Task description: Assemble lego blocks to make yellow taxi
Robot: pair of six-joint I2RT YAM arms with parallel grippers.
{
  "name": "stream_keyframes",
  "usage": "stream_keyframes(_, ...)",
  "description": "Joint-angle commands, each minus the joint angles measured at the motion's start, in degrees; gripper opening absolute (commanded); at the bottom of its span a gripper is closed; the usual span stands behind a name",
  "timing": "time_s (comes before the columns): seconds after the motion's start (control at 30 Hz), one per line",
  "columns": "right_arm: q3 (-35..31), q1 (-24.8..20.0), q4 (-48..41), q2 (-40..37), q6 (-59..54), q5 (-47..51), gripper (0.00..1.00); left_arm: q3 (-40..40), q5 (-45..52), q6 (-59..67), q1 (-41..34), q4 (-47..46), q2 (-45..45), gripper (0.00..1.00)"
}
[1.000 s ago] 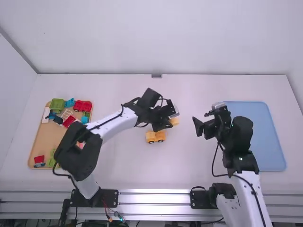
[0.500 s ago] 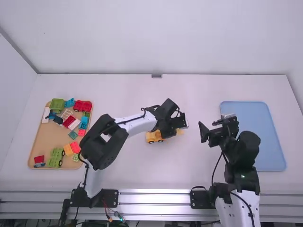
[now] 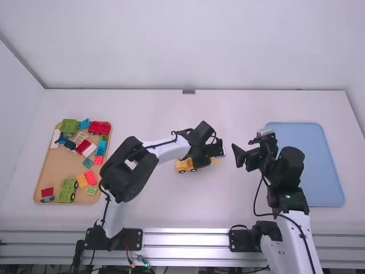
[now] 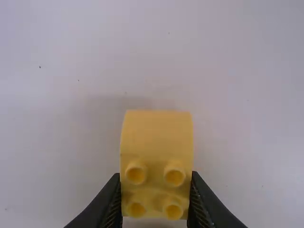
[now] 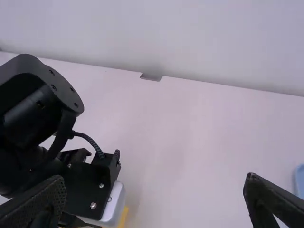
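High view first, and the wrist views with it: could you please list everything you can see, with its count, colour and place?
wheeled base: one, yellow with black wheels, mid-table
curved block: one, yellow, between the left gripper's fingers
tan tray: one, table's left side
loose pieces: many, too crowded to count surely; red, green, blue, white, orange, pink; in the tan tray
blue tray: one, table's right side
table: one, white, under everything
fitting: one, grey, middle of the far edge
arms: two, white and black, left and right
left gripper: one, black, mid-table
right gripper: one, black, open, left of the blue tray
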Motion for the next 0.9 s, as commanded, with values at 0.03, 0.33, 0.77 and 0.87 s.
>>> stream_keyframes(0.03,-0.3,0.8,1.1,1.1,0.0,-0.5,0.98,0.3,2.5,1.0,0.0,-0.2,1.0,0.04)
stream_keyframes(0.33,-0.3,1.2,0.6,-0.2,0.0,-0.5,0.98,-0.3,2.7,1.4,0.3,0.0,1.0,0.47)
stream_keyframes(0.77,-0.3,-1.1,-0.2,-2.9,2.1,-0.2,0.98,0.7,2.8,1.0,0.7,-2.1,-2.8,0.99)
stream_keyframes(0.87,-0.3,-1.8,-0.3,-1.9,2.8,-1.6,0.98,0.6,5.4,1.5,2.3,-3.6,-6.9,0.99)
